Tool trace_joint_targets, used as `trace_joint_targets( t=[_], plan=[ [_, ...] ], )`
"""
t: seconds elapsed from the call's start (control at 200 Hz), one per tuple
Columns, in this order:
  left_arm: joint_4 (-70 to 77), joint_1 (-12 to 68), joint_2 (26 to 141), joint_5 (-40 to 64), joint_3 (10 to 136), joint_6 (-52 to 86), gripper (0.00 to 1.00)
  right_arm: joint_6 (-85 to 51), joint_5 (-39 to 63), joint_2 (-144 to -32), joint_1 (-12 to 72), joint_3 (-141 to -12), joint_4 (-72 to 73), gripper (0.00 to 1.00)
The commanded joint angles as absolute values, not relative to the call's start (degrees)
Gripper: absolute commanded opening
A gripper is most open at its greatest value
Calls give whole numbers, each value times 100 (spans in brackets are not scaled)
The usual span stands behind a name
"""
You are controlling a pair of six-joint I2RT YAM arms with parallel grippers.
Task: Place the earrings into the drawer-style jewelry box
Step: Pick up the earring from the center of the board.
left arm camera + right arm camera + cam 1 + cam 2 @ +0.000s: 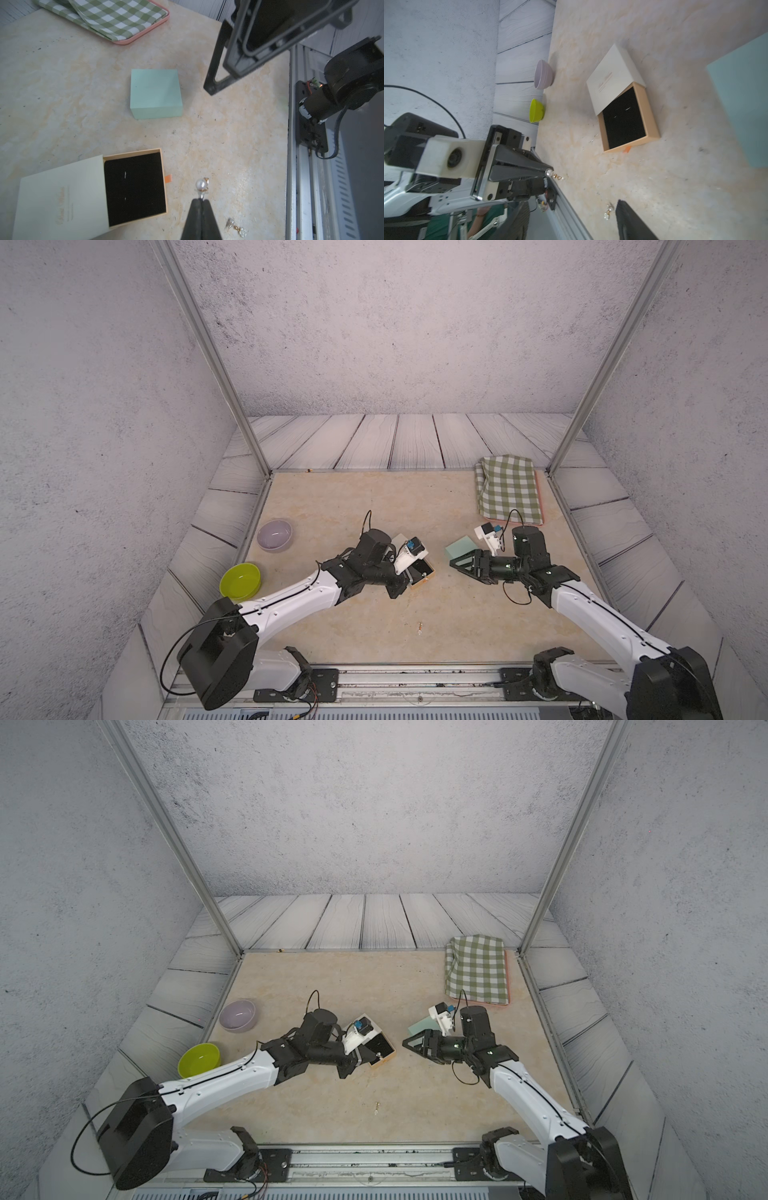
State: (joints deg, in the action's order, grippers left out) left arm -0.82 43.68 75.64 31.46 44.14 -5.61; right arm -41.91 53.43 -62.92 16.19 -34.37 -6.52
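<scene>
Your left arm (291,600) and right arm (598,612) wear white shells dotted with small screws, black joints, looping black cables (516,604) and white wrist-camera housings (405,561) with blue parts.

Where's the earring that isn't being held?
In both top views the loose earring lies alone on the table, between the arms, nearer the robot than the open drawer-style jewelry box.

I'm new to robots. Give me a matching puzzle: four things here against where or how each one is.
1. pearl-and-gold earring
2. clear-and-gold dangly earring
3. mint-green square box
4. black-lined tan drawer tray

A. slid out of its cream sleeve
B. closed, apart from the others
C. pinched by the left gripper
D. lying on the beige tabletop

Pairs: 1-C, 2-D, 3-B, 4-A.
</scene>
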Motion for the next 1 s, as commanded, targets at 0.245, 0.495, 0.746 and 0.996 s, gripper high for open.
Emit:
trace_joint_targets(
  t=[0.245, 0.495, 0.746, 0.996],
  plan=[
    [888, 4225, 7542, 4290, 4333, 424, 0, -3528, 5475, -5887, 1797, -3825, -131, 64],
    [873, 4184, 7559, 4696, 4342, 513, 0, -2749, 5471, -6284, 2255, -3801, 335, 61],
    [948, 4103, 7628, 4885, 4355, 646, 0, -2959, 6026, -6440, 2499, -3556, 943, 58],
    [990, 4044, 7629, 4955, 4381, 710, 0, -3021, 6354, -6642, 2560, -3520, 1020, 51]
  ],
)
